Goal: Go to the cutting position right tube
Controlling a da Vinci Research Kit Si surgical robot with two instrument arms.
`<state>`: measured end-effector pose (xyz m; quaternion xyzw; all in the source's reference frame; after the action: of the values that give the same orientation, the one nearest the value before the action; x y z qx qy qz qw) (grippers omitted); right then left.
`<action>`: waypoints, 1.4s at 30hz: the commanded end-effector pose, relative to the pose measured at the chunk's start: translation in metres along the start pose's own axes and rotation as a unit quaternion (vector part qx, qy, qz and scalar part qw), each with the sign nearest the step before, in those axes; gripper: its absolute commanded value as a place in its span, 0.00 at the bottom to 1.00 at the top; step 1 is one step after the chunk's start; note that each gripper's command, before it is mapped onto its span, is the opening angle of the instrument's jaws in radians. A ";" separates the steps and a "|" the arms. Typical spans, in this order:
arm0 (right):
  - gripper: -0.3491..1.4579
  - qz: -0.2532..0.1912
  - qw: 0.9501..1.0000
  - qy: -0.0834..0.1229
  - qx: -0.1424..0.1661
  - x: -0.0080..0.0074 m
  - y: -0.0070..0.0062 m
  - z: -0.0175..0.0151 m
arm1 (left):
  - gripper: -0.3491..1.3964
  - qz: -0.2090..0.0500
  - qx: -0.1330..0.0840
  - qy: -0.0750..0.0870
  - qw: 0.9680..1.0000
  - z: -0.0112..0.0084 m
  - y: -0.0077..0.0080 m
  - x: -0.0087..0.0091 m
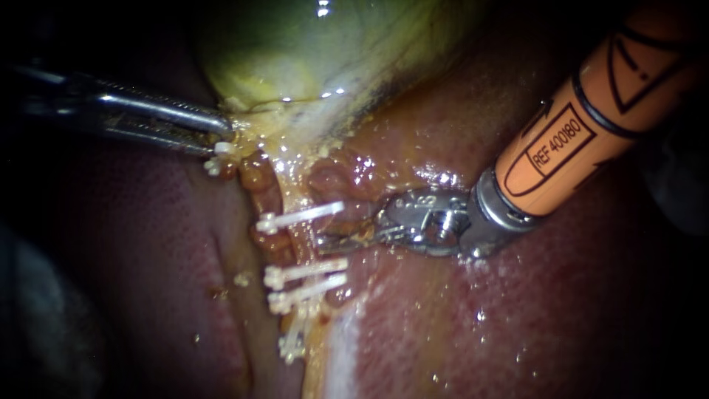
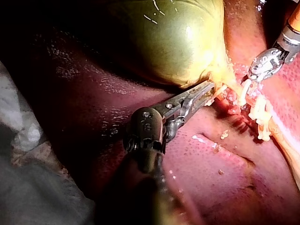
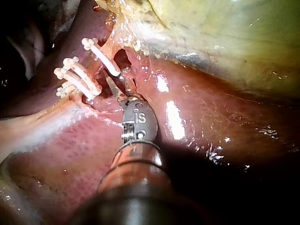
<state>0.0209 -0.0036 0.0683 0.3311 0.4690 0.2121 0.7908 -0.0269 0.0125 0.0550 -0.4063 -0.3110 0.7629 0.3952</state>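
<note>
White clips cross the right tube [image 1: 301,250]: one upper clip [image 1: 299,216] and a lower pair [image 1: 306,272] lying close together, with a bare stretch of tube between them. My right instrument [image 1: 325,240] comes in from the upper right. Its tip points into that bare stretch, just beside the tube or touching it; I cannot tell which. Nor can I tell whether its hand is open or closed, since the tip is thin and half hidden by wet tissue. My left instrument [image 1: 221,137] has its hand closed on the narrow end of the gallbladder [image 1: 310,52], with tissue pinched between both jaws. It holds that end to the left, so the tube lies stretched over the liver [image 1: 480,332].

To do this step well, I judge the tip should settle squarely across the tube in the gap, near its middle, with the single clip on one side and the pair on the other. The approach should be slow and level and brush no clip. The left hold should be steady so the tube does not slacken. The whole width of the tube should lie within reach of the tip, not just its edge.

Only the gallbladder is a container here: a greenish-yellow sac that looks full and taut. What it holds cannot be seen.
</note>
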 end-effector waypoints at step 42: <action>0.98 0.035 0.996 0.017 0.085 0.0028 -0.0045 -0.0026 | 0.00 0.000 -0.001 0.000 1.000 -0.0002 -0.0003 0.0000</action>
<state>0.0202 -0.0043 0.0622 0.4109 0.4875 0.2021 0.7434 -0.0267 0.0127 0.0551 -0.4063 -0.3118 0.7629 0.3946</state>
